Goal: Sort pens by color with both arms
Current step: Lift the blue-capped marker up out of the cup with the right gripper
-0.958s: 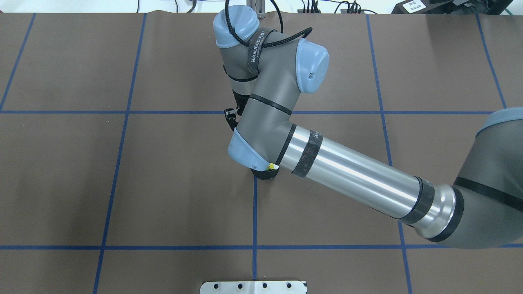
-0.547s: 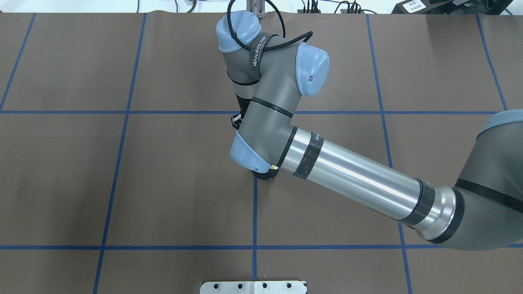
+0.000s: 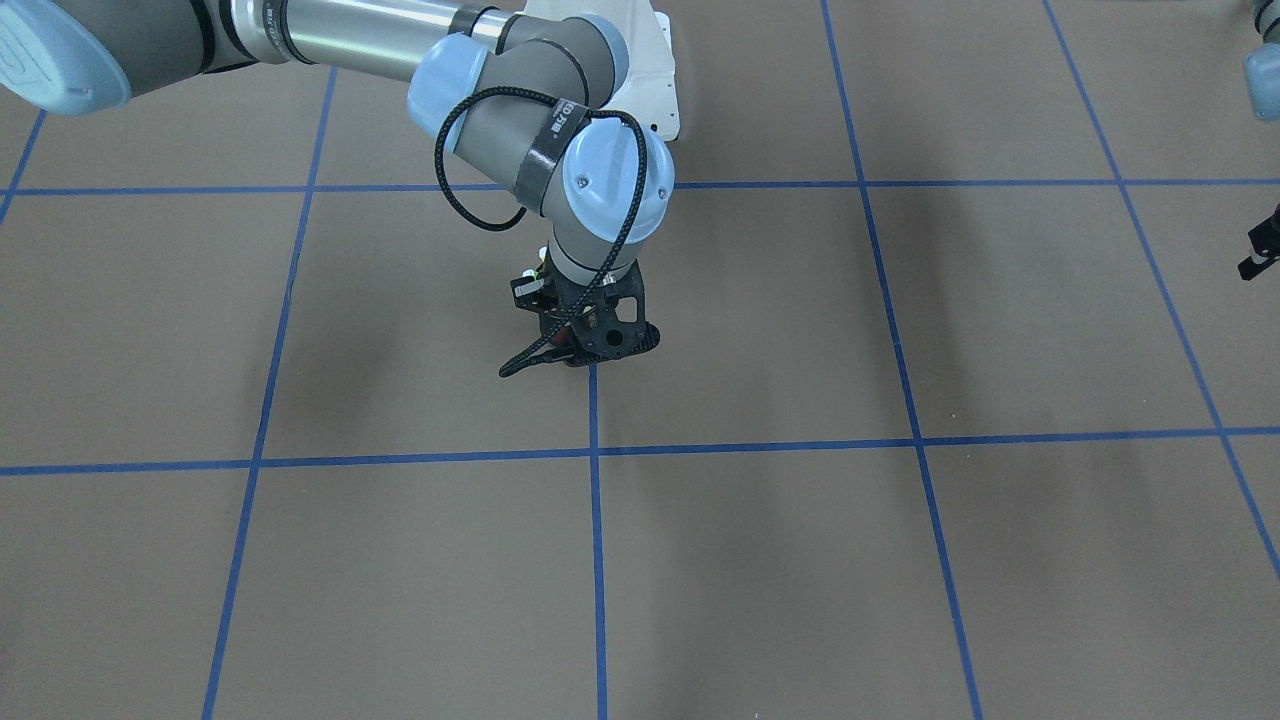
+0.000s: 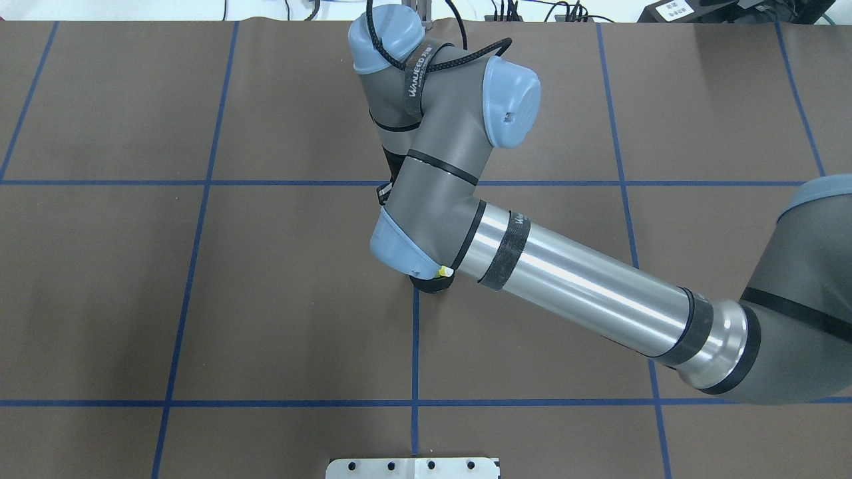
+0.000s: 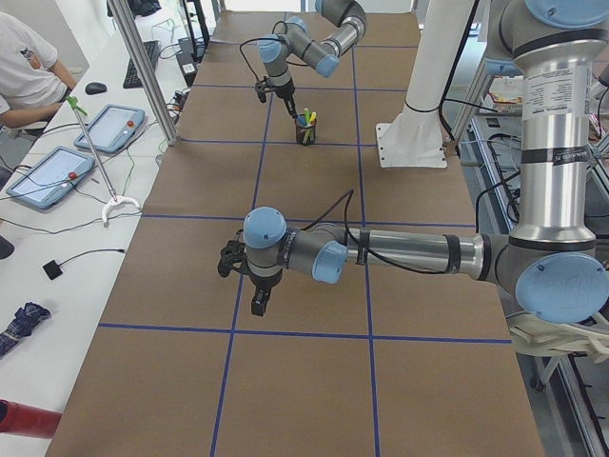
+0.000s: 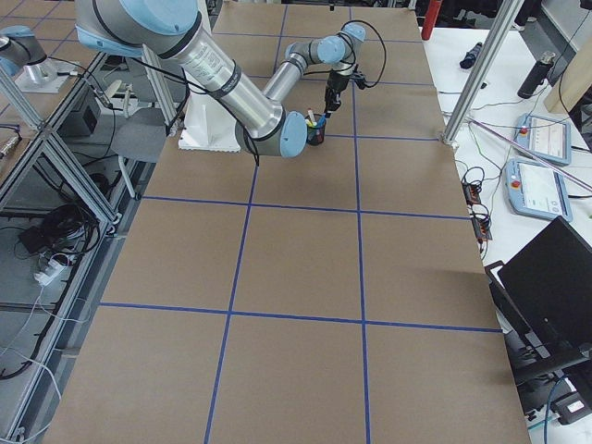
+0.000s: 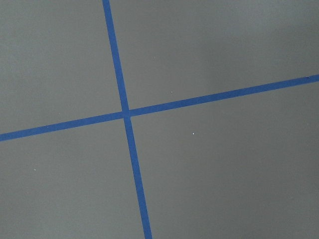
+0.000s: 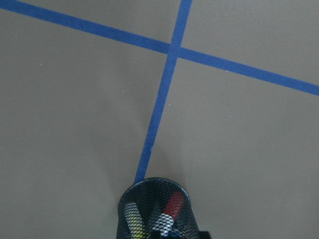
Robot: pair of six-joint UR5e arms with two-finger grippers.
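Note:
The pens stand together in a black mesh cup near the table's middle. A red cap and a yellow pen show in the right wrist view; green and yellow tips show from the left side. From overhead only a yellow tip peeks out under the right arm. My right gripper hangs just beyond the cup and hides it in the front view; I cannot tell whether it is open or shut. My left gripper hovers over bare table far from the cup, its state unclear.
Brown table cover with a blue tape grid. The white pedestal base stands at the robot's side of the table. A person sits at a side desk with tablets beyond the table edge.
The right arm's wrist has barely moved; I cannot tell whether its gripper has opened or closed. The cup has not moved.

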